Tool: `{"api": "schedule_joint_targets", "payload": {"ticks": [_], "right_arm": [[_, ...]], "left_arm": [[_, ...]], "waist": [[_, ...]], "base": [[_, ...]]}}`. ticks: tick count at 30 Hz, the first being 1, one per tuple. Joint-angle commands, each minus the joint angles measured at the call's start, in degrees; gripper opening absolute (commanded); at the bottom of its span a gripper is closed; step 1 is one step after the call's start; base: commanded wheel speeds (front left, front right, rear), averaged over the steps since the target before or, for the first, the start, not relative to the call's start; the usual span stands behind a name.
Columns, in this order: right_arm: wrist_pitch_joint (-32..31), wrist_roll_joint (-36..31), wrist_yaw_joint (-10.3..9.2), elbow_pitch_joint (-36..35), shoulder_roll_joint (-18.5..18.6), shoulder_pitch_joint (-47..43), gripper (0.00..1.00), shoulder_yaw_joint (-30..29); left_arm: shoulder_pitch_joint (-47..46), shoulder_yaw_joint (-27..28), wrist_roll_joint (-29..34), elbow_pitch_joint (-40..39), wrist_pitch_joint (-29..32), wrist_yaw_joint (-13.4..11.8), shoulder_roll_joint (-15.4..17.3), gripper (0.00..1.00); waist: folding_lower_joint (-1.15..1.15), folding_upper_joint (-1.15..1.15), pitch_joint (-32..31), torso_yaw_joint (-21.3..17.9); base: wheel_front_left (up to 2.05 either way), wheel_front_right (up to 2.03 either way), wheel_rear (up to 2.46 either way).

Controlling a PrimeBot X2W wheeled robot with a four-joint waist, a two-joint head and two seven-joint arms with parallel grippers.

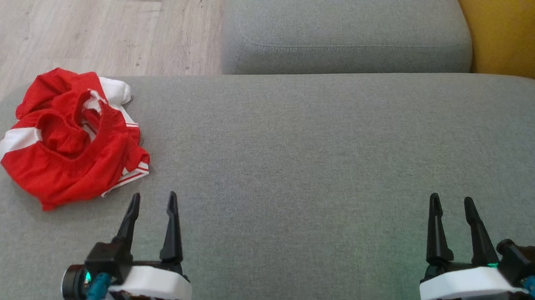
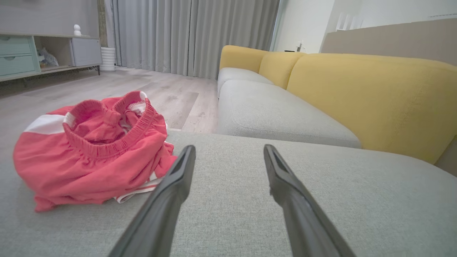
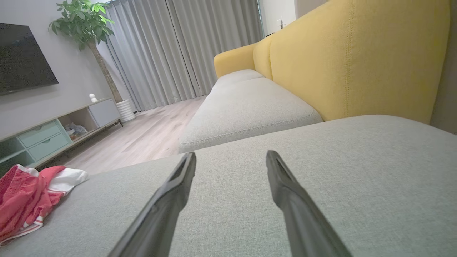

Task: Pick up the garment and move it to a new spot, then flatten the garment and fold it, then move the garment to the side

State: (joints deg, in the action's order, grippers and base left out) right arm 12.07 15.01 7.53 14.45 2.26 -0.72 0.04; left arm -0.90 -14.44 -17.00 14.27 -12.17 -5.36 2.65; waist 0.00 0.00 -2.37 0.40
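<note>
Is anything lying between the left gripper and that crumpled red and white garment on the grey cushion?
Nothing visible does. The open left gripper is close to the crumpled red-and-white garment, which lies just ahead to its left; only grey fabric sofa cushion shows between them.

**Right wrist view.** The right gripper point(image 3: 231, 154), its two long dark fingers point(image 3: 167, 200) parted with grey fabric visible between them, points out over a wide grey woven-fabric seat cushion point(image 3: 357, 171). At near left, a crumpled red garment with white bands point(image 3: 25, 203) lies on the same cushion, well apart from the fingers. Farther off, a second grey seat cushion point(image 3: 246, 107) adjoins a mustard-yellow upholstered backrest point(image 3: 357, 53) on the right. At far left are a pale wood-plank floor point(image 3: 150, 132), a low cabinet with mint-green drawers point(image 3: 43, 137), a leafy potted tree point(image 3: 82, 21) and grey pleated curtains point(image 3: 185, 43).
</note>
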Motion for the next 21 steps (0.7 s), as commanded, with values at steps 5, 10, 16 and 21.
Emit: {"api": "schedule_joint_targets", "payload": {"ticks": [5,10,16,21], "right_arm": [[1.40,-4.10,-0.04,-1.02,0.59,1.52,1.00,1.19],[2.22,-7.06,-0.04,0.53,0.61,1.39,1.00,0.60],[2.93,-9.26,-0.04,3.36,0.62,1.43,1.00,0.69],[2.93,-9.09,-0.04,4.24,0.62,1.51,1.00,0.96]], "left_arm": [[-3.06,0.67,4.39,-1.89,-1.31,-1.00,0.21,1.00],[-3.15,0.41,8.16,-2.05,-2.12,-2.67,0.22,1.00],[-3.06,0.84,10.11,-1.61,-2.83,-5.46,0.22,1.00],[-2.99,1.43,9.10,-0.75,-2.83,-6.29,0.22,1.00]], "waist": [[0.00,0.00,-0.22,0.07],[0.00,0.00,-0.63,0.42],[0.00,0.00,-1.01,0.80],[0.00,0.00,-1.09,0.90]], "base": [[0.00,0.00,0.00],[0.00,0.00,0.00],[0.00,0.00,0.00],[0.00,0.00,0.00]]}}
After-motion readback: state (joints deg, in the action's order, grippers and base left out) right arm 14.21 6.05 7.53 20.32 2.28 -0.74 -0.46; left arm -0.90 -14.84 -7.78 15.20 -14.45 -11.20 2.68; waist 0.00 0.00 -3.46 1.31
